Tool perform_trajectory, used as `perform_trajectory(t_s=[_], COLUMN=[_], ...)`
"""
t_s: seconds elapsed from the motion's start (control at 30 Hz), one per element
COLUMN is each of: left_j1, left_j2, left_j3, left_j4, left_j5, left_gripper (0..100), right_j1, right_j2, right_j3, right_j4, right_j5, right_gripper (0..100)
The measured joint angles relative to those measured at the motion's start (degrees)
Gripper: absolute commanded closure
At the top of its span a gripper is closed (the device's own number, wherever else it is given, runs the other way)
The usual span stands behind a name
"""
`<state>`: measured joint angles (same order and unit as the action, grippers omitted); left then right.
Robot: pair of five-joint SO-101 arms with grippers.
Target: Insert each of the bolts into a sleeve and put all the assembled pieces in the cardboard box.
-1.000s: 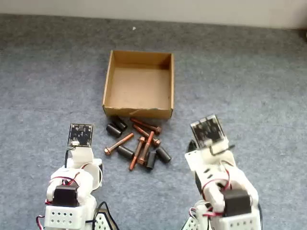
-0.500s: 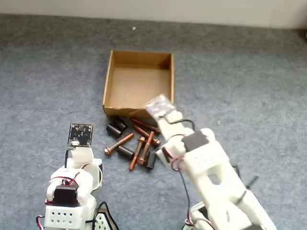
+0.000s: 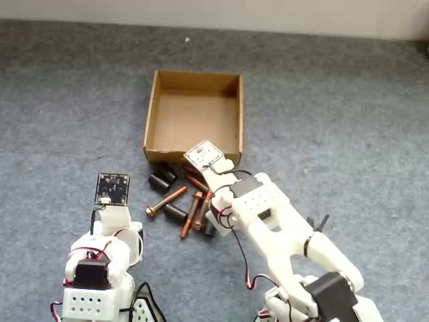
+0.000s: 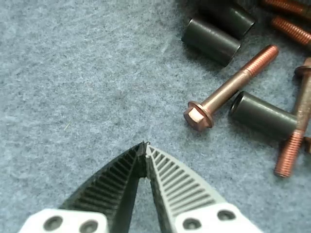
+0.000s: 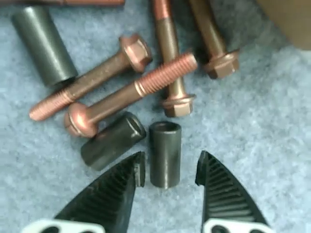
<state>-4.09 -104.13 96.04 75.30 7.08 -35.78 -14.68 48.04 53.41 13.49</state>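
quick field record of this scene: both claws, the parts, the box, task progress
left claw: shut, holding nothing, over carpet beside the pile
right claw: open, straddling a black sleeve that lies on the carpet
bolts: loose in a pile with the sleeves, none seen inside a sleeve
cardboard box: just beyond the pile, no parts inside
progress: nothing assembled yet
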Motion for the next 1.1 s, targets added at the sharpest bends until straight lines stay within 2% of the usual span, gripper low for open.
perform_trajectory(t_s=[0.1,0.3,0.5,0.6,0.7,0.9,1.0,1.1], left_j1=[0.00,0.00,0.00,0.00,-0.44,-8.62,-9.93,-10.11], left_j2=[0.00,0.00,0.00,0.00,0.00,0.00,0.00,0.00], left_j3=[0.00,0.00,0.00,0.00,-0.44,-1.85,-3.69,-6.15], left_j4=[0.00,0.00,0.00,0.00,0.00,0.00,0.00,0.00], left_j5=[0.00,0.00,0.00,0.00,0.00,0.00,-0.18,-5.19], left_gripper=[99,99,99,99,99,99,99,99], right_j1=[0.00,0.18,0.79,1.67,4.48,11.52,13.19,15.12], right_j2=[2.73,7.38,8.09,4.48,-2.81,-17.41,-22.15,-25.41], right_j3=[-0.09,-1.76,-2.20,-1.76,-1.05,6.15,9.05,11.87], right_j4=[-1.76,-2.46,-2.81,-0.70,0.18,-0.26,-2.37,-5.71], right_j5=[0.00,0.00,2.20,2.11,-1.23,-6.68,-9.41,-12.13], right_gripper=[83.7,99.7,99.2,99.2,99.2,99.2,99.2,99.2])
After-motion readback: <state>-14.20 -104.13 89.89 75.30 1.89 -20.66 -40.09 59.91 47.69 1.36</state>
